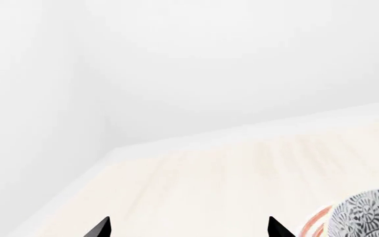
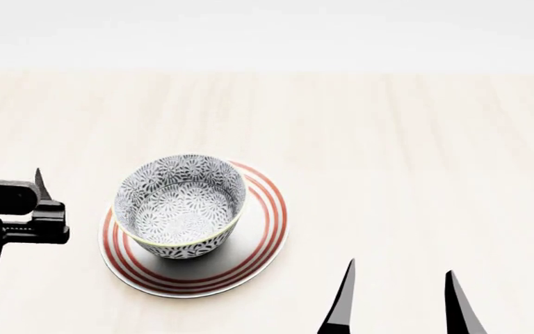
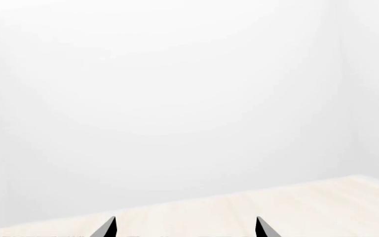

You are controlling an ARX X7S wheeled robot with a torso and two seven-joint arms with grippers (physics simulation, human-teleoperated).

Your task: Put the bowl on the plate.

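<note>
Both jaws stand wide apart, holding nothing: left gripper (image 2: 26,209) just beside the plate (image 2: 265,229), right gripper (image 2: 399,303) clear of it. Bowl (image 2: 181,205) sits upright on the plate, off-centre toward the left gripper. Placement appears complete; only retreat remains.

You're looking at a pale wood-grain tabletop (image 2: 416,139) with a lighter edge, and plain white walls (image 3: 176,98) behind it meeting in a corner, all under soft, even light.
</note>
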